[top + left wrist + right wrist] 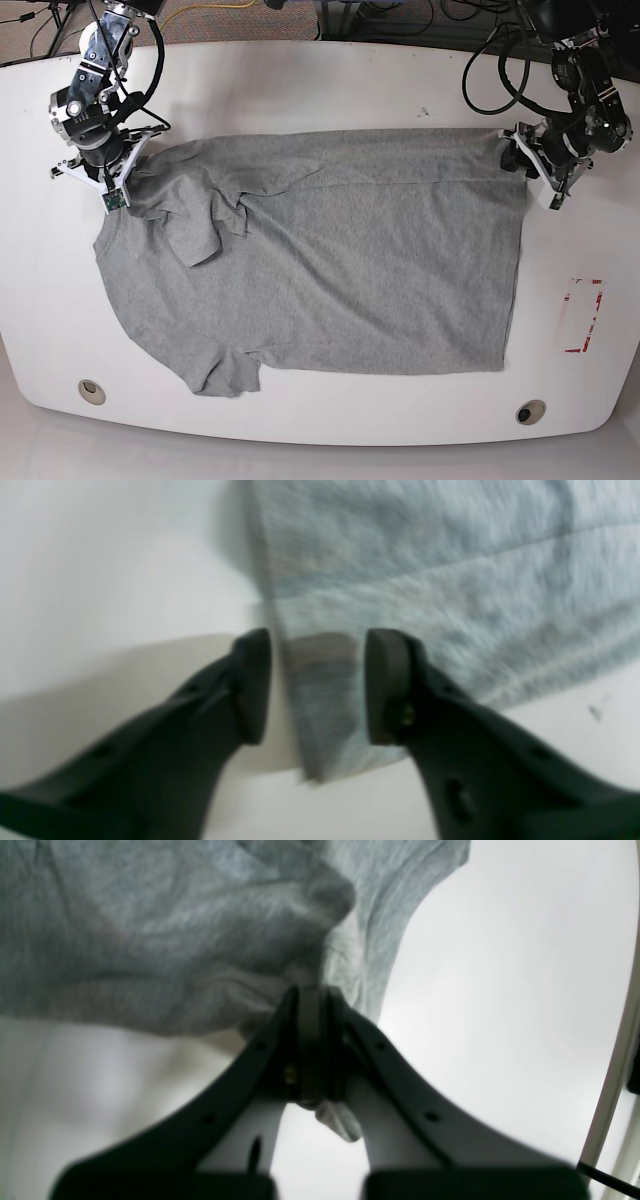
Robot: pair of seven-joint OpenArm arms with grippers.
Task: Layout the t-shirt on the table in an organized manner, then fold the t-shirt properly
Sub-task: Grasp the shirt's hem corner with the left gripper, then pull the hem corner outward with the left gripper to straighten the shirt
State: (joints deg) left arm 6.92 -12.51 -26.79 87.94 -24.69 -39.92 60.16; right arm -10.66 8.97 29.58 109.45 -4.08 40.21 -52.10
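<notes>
Left wrist view: the left gripper [316, 686] is seen parted, straddling a hem corner of the t-shirt [425, 580]; contact is apparently not made, blur permitting.

Right wrist view: the right gripper [311, 1040] is clamped on bunched fabric.

Base view: the shirt is spread across the table [320, 75], one sleeve folded inward, two corners of the same edge being taken for stretching flat.

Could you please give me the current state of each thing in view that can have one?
t-shirt: spread mostly flat on the table, one sleeve folded over onto the body, held at one corner.
left tool: jaws apart, a corner of the shirt's hem between them.
right tool: shut on a bunch of shirt fabric.
table: bare around the shirt except for a red-outlined mark and two grommet holes.
</notes>
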